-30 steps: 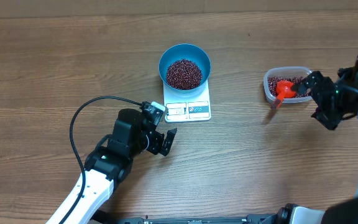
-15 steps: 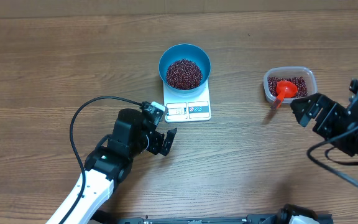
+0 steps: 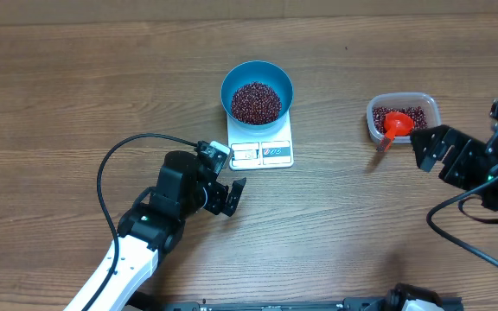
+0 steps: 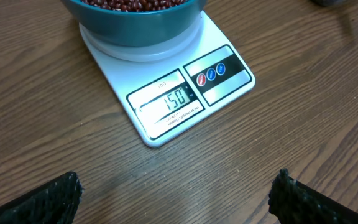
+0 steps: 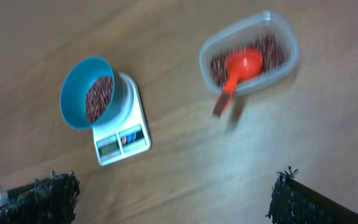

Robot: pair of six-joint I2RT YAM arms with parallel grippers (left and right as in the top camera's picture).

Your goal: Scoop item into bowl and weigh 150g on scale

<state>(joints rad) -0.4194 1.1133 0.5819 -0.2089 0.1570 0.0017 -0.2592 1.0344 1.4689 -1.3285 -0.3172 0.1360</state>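
The round blue plastic bowl [image 3: 229, 84] of red-brown beans [image 3: 256, 102] sits on the flat white scale [image 3: 262, 153] for weighing, while left gripper [image 3: 229, 197] and right gripper [image 3: 425, 149] gape empty.

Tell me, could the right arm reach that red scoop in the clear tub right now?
Probably yes. The right fingers stand open high above the table, the red scoop has its handle poking out over the tub's rim, and nothing lies between.

Robotics lab: a cabled robot arm [image 3: 162, 212] sits at a wood-grain table [image 3: 59, 95].
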